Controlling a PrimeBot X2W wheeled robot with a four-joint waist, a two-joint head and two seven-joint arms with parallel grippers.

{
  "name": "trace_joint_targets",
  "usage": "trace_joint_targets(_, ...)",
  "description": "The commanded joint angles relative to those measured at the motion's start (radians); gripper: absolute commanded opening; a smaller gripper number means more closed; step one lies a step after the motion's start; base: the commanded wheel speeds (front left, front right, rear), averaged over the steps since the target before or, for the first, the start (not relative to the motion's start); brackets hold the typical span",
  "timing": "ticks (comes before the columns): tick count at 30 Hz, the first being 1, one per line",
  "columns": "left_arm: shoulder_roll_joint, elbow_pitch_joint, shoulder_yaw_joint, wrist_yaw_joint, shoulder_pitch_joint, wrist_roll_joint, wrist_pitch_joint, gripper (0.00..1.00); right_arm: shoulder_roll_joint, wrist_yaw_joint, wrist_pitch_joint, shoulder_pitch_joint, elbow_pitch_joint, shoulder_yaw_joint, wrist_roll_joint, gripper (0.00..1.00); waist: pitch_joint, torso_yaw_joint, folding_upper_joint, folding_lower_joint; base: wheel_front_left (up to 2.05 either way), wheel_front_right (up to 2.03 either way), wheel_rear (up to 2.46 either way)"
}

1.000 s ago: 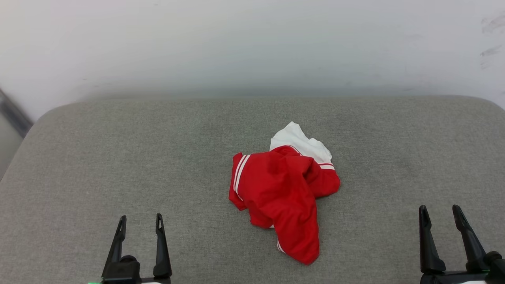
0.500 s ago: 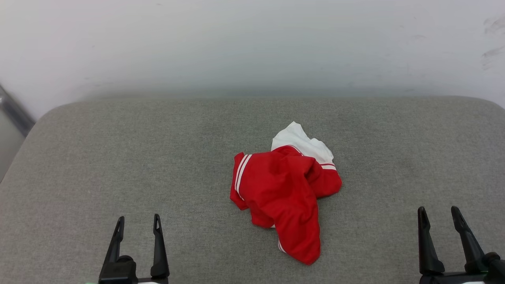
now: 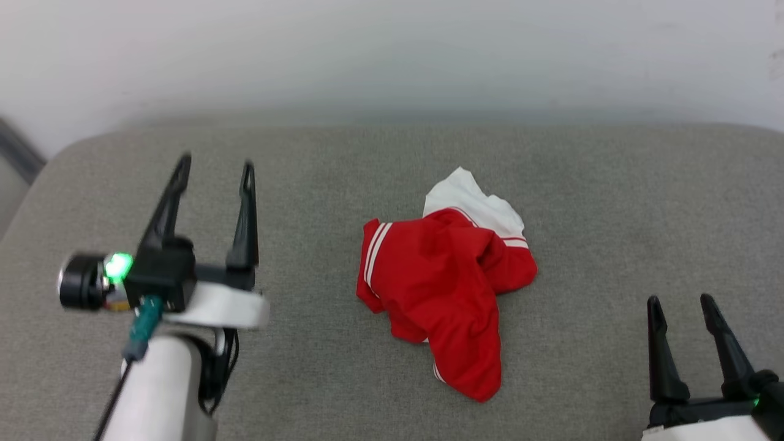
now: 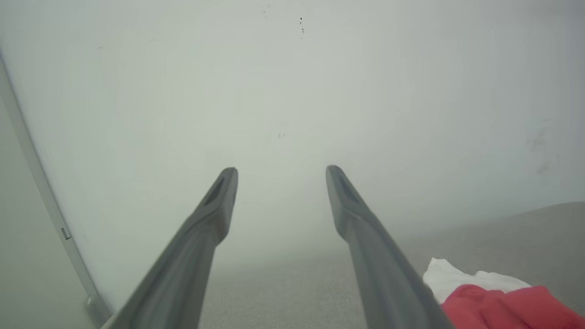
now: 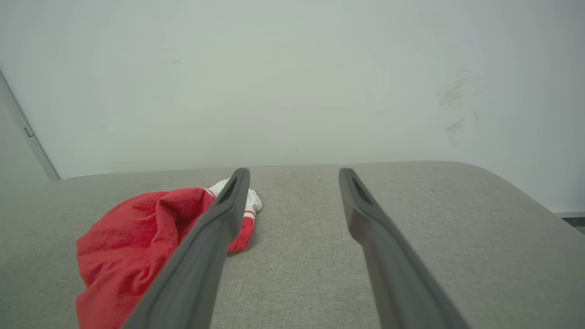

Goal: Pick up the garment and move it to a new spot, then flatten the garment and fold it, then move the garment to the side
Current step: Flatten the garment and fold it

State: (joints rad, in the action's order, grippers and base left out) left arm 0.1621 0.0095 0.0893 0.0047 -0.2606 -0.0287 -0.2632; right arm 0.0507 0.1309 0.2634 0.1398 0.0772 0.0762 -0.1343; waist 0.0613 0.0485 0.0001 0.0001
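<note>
Since the earlier frame the left gripper (image 3: 215,164) has risen well up the head view, with its pale forearm now in frame. It is blurred, with fingers spread and nothing between them. The right gripper (image 3: 680,301) remains low at right, likewise released, its base cut off by the frame edge. The garment (image 3: 441,288) lies crumpled mid-bench (image 3: 318,171), unmoved and apart from both grippers. Bunching hides its front. In the left wrist view, a finger and the frame corner cut it off.
</note>
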Motion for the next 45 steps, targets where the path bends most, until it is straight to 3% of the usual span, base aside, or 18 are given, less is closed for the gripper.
trace_joint_targets(1, 0.001, 0.013, 0.0, -0.006, -0.029, 0.0, -0.002, 1.0, -0.001, 0.0, 0.002, -0.019, 0.007, 0.001, 0.006, 1.0, 0.032, -0.007, -0.0001, -0.0001, 0.0, 0.0, 0.0)
trace_joint_targets(11, 0.038, 0.197, 0.048, -0.103, -0.502, -0.015, -0.002, 1.0, -0.001, 0.0, 0.002, -0.118, 0.043, 0.0, 0.006, 1.0, 0.214, -0.051, -0.0001, -0.0001, 0.0, 0.0, 0.0)
trace_joint_targets(16, 0.058, 0.331, 0.125, -0.129, -0.724, -0.048, 0.077, 1.0, -0.001, 0.0, 0.002, -0.163, 0.06, -0.01, 0.002, 1.0, 0.29, -0.083, -0.0001, -0.0001, 0.0, 0.0, 0.0)
trace_joint_targets(19, 0.071, 0.391, 0.203, -0.132, -0.84, -0.083, 0.155, 1.0, -0.001, 0.0, 0.002, -0.187, 0.07, -0.009, -0.004, 1.0, 0.328, -0.103, -0.0001, -0.0001, 0.0, 0.0, 0.0)
trace_joint_targets(22, 0.091, 0.448, 0.354, -0.133, -0.935, -0.185, 0.261, 1.0, -0.001, 0.0, 0.002, -0.206, 0.078, -0.009, -0.01, 1.0, 0.364, -0.12, -0.0001, -0.0001, 0.0, 0.0, 0.0)
trace_joint_targets(28, 0.171, 0.502, 0.693, -0.133, -1.095, -0.485, 0.566, 1.0, -0.001, 0.0, 0.002, -0.242, 0.094, -0.019, -0.025, 1.0, 0.425, -0.154, -0.0001, -0.0001, 0.0, 0.0, 0.0)
trace_joint_targets(31, 0.21, 0.503, 0.812, -0.133, -1.155, -0.63, 0.699, 1.0, -0.001, 0.0, 0.002, -0.26, 0.102, -0.03, -0.032, 1.0, 0.454, -0.171, -0.0001, -0.0001, 0.0, 0.0, 0.0)
trace_joint_targets(38, 0.264, 0.515, 1.003, -0.133, -1.248, -0.877, 0.99, 1.0, -0.001, 0.0, 0.002, -0.293, 0.119, -0.055, -0.045, 1.0, 0.51, -0.212, -0.0001, -0.0001, 0.0, 0.0, 0.0)
trace_joint_targets(45, 0.309, 0.477, 1.153, -0.133, -1.261, -0.967, 1.137, 1.0, -0.001, 0.0, 0.002, -0.31, 0.125, -0.064, -0.058, 1.0, 0.543, -0.237, -0.0001, -0.0001, 0.0, 0.0, 0.0)
